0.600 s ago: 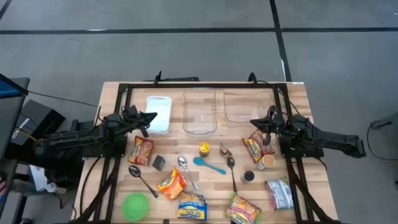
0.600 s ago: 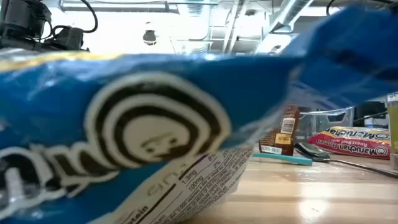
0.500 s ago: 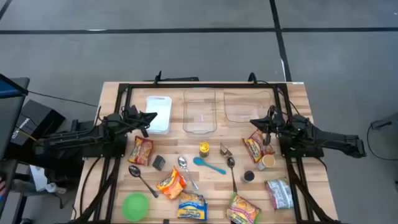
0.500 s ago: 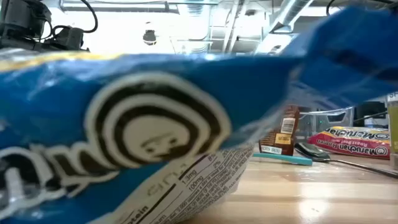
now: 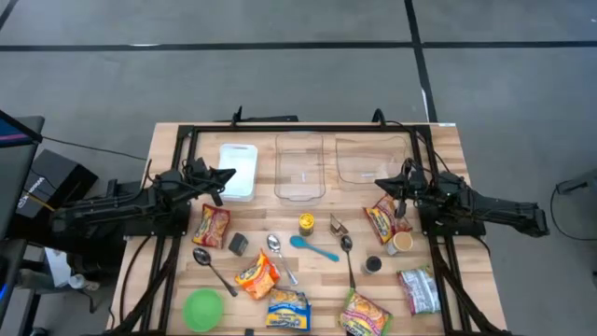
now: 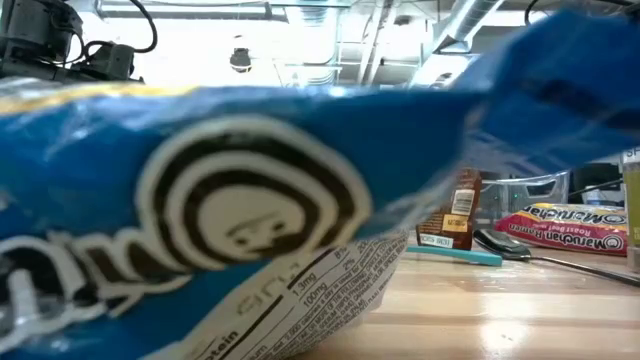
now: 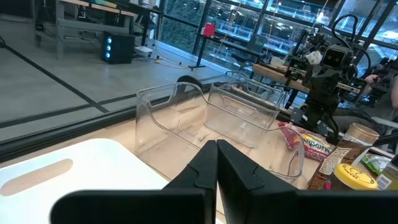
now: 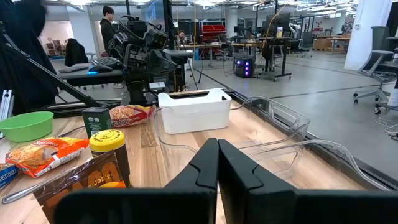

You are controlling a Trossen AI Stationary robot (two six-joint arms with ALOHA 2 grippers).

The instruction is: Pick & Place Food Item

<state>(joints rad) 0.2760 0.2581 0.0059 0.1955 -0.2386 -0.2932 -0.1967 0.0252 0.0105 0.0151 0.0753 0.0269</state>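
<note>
- High view gives me the whole table (image 5: 448,140): my left gripper (image 5: 224,175) sits at the left of centre, fingers clenched on nothing, its tip beside the white container (image 5: 239,170).
- My right gripper (image 5: 384,183) is at the right of centre, also clenched and empty, just above a red ramen packet (image 5: 384,220) and near the right clear bin (image 5: 371,159).
- Between the grippers stands the other clear bin (image 5: 299,166); in my left wrist view both bins show beyond the closed fingers (image 7: 205,168).
- Food items lie across the lower half of the frame: another red ramen packet (image 5: 212,225) under the left arm, an orange snack bag (image 5: 257,274), a blue packet (image 5: 288,309) at the bottom centre, a yellow-lidded jar (image 5: 306,224) and a teal spoon (image 5: 314,248).
- Lower left holds a green bowl (image 5: 202,309).
- Low view is almost filled by the blue packet, right against the lens.
</note>
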